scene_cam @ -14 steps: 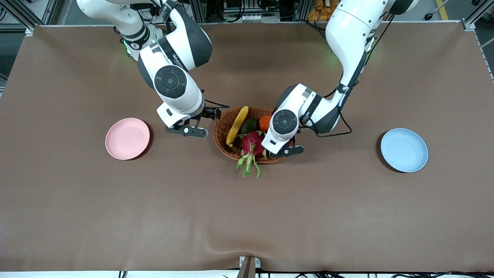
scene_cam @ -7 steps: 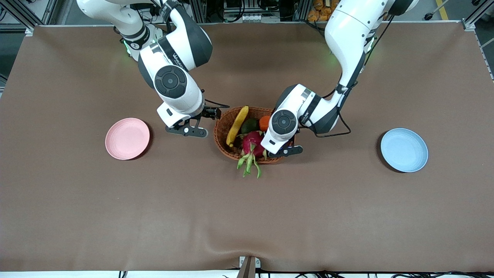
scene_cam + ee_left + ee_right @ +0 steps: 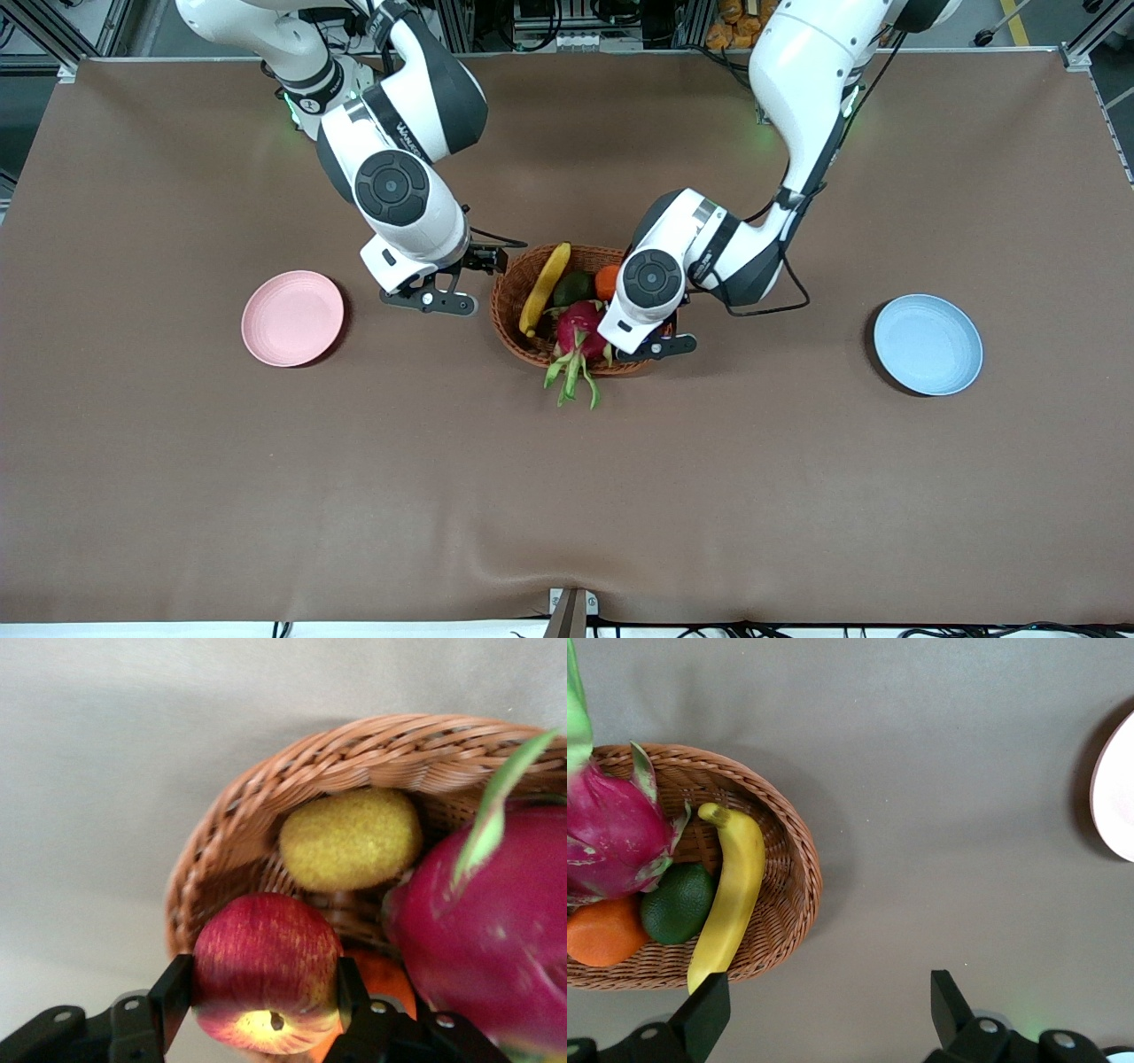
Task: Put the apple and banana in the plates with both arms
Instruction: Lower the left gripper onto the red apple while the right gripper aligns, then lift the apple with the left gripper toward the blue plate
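My left gripper (image 3: 263, 994) is shut on the red apple (image 3: 266, 970), one black finger on each side, low over the wicker basket's (image 3: 266, 797) end toward the left arm. In the front view the left gripper (image 3: 656, 343) hides the apple. The yellow banana (image 3: 545, 288) lies in the basket (image 3: 509, 306), also in the right wrist view (image 3: 731, 899). My right gripper (image 3: 440, 299) is open and empty beside the basket, between it and the pink plate (image 3: 292, 318); the right wrist view shows its jaws (image 3: 826, 1010) wide apart over bare table. The blue plate (image 3: 928, 344) is empty.
The basket also holds a magenta dragon fruit (image 3: 580, 330), a green avocado (image 3: 573, 287) and an orange (image 3: 607, 281). The dragon fruit's green leaves hang over the rim toward the front camera. The pink plate's edge shows in the right wrist view (image 3: 1116, 788).
The left arm's hand has shifted very slightly over the basket. The right arm has not moved.
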Controlling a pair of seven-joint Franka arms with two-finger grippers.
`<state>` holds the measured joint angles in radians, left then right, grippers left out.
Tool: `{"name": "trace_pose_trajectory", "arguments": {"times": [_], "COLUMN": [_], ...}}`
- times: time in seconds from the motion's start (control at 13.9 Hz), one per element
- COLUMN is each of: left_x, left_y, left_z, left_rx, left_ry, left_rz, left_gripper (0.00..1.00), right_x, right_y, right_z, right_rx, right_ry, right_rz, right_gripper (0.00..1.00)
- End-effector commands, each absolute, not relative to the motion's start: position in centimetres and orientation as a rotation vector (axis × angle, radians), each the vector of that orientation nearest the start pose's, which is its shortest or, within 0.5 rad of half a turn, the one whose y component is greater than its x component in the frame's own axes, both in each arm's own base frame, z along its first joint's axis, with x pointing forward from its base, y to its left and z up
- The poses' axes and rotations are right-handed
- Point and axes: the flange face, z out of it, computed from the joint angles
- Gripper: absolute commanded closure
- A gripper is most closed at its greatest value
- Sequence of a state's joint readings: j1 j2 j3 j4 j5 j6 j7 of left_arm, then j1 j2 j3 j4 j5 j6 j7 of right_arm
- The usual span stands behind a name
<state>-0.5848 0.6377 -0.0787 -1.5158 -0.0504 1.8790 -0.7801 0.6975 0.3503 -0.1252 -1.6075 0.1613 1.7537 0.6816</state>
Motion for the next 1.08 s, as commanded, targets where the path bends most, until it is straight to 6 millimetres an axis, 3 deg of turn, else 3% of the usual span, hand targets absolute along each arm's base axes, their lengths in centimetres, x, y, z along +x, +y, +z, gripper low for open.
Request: {"name": "trace_pose_trajectory", "arguments": {"times": [0.0, 0.14, 0.29, 0.5, 0.79, 1.0], "left_x": [54.1, 55.7, 57.4, 60.2, 63.2, 63.9], "left_y": [-40.4, -37.5, -34.2, -27.4, -18.7, -11.9], "left_z": [32.5, 35.6, 37.4, 38.5, 37.7, 35.9], "left_rx": [-2.981, -3.022, -3.052, -3.08, -3.112, -3.106], "left_ry": [-0.211, -0.183, -0.161, -0.043, -0.02, -0.07], "left_rz": [0.382, 0.38, 0.391, 0.431, 0.469, 0.576], "left_gripper": [0.8, 0.78, 0.79, 0.77, 0.77, 0.77], "right_x": [51.9, 51.7, 50.9, 49.9, 47.9, 46.4], "right_y": [37.0, 38.1, 40.2, 43.3, 47.3, 49.0], "right_z": [41.8, 41.7, 40.1, 37.9, 33.7, 30.7], "right_rx": [-3.103, -3.065, -3.071, -3.068, -3.078, -3.119], "right_ry": [0.259, 0.333, 0.305, 0.342, 0.354, 0.315], "right_rz": [0.381, 0.368, 0.363, 0.312, 0.271, 0.283], "right_gripper": [0.0, 0.0, 0.0, 0.02, 0.09, 0.09]}}
